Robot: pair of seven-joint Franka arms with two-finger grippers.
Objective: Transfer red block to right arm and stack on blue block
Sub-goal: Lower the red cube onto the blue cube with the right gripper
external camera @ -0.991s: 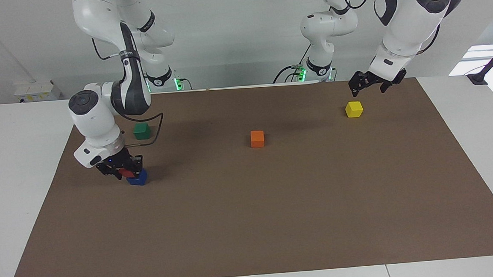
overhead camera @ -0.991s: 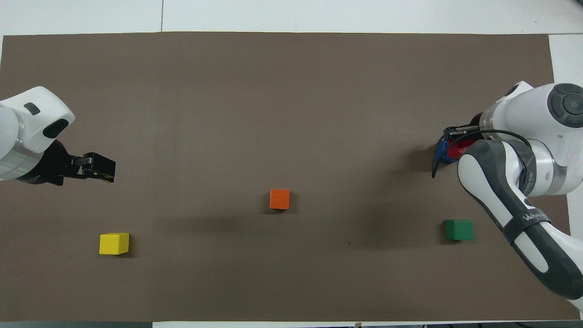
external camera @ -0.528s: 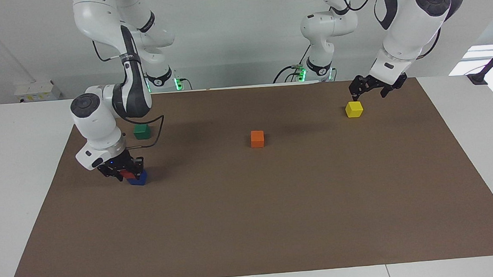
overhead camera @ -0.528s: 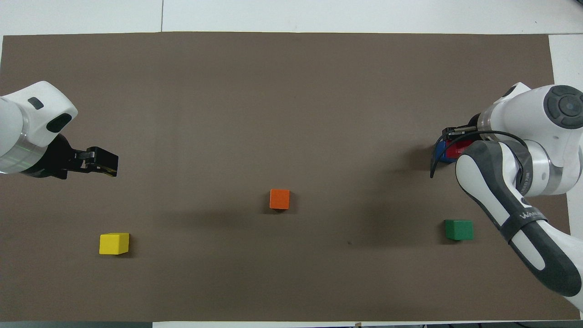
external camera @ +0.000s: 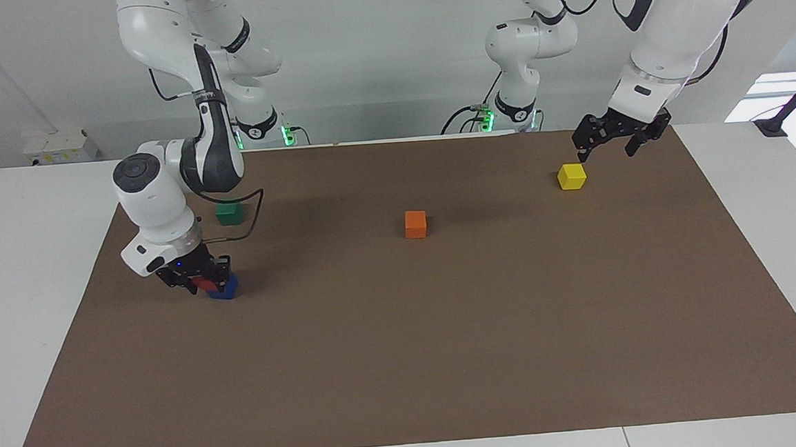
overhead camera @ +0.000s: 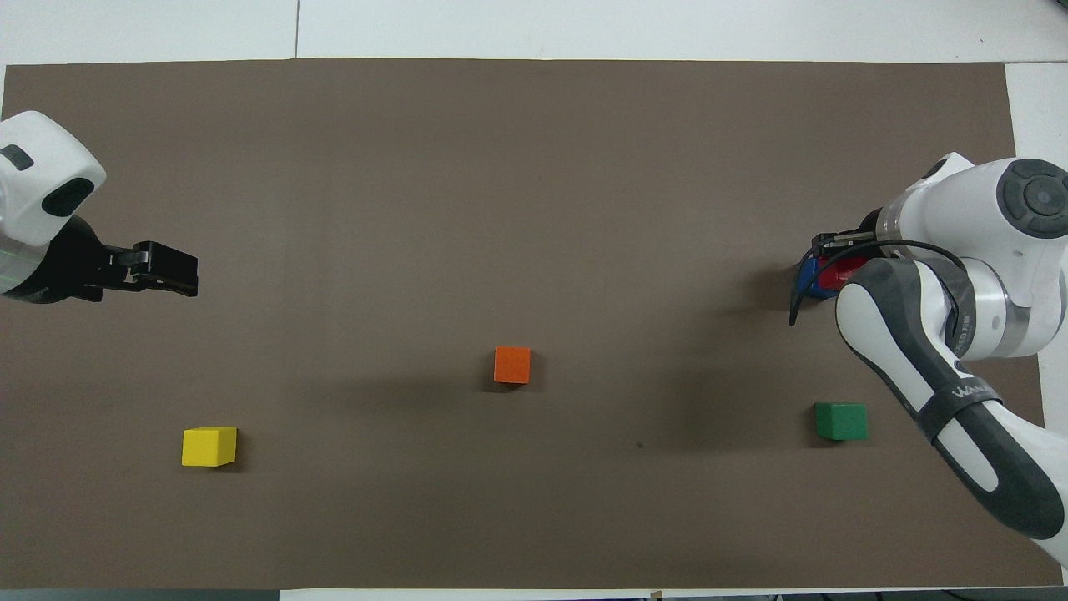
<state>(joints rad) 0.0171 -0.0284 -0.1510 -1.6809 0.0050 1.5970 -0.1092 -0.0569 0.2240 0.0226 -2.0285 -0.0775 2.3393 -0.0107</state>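
Observation:
My right gripper [external camera: 199,280] is shut on the red block [external camera: 204,284] and holds it down against the blue block [external camera: 226,288]. The red block sits off-centre, toward the right arm's end of the table. I cannot tell whether it rests flat on the blue block. In the overhead view the right gripper [overhead camera: 837,253] and the arm hide most of the red block [overhead camera: 841,270]. Only a strip of the blue block [overhead camera: 808,276] shows there. My left gripper [external camera: 617,140] is open and empty, raised over the mat beside the yellow block; it also shows in the overhead view [overhead camera: 169,270].
A yellow block [external camera: 571,176] lies toward the left arm's end of the brown mat [external camera: 448,359]. An orange block [external camera: 415,224] lies mid-table. A green block [external camera: 229,212] lies nearer to the robots than the blue block, under the right arm's elbow.
My left arm has lifted and drawn its gripper away toward its own end of the table. My right gripper has stayed at the blue block with the red block in it.

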